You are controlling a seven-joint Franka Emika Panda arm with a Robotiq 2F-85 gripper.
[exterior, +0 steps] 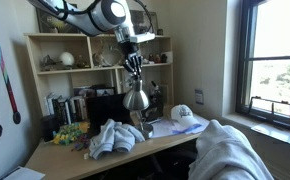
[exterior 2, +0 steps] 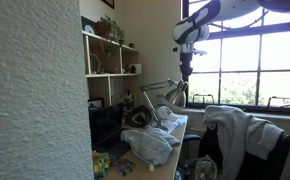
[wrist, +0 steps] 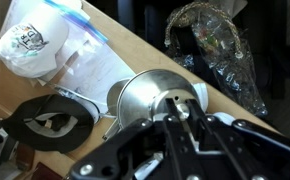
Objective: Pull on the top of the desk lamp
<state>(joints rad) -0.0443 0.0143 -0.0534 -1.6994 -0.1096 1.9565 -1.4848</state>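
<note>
Hand (exterior: 133, 66) hangs just above the top of the desk lamp (exterior: 135, 89), at its 12 o'clock; it is pinching. The desk lamp (exterior: 136, 101) stands on the desk (exterior: 60, 157), white cap (exterior: 183, 114) at its 3 o'clock.

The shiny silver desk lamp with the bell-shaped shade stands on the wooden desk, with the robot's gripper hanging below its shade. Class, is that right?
No. An exterior view shows the gripper hanging above the shiny silver desk lamp, not below its shade. The lamp does stand on the wooden desk.
</note>
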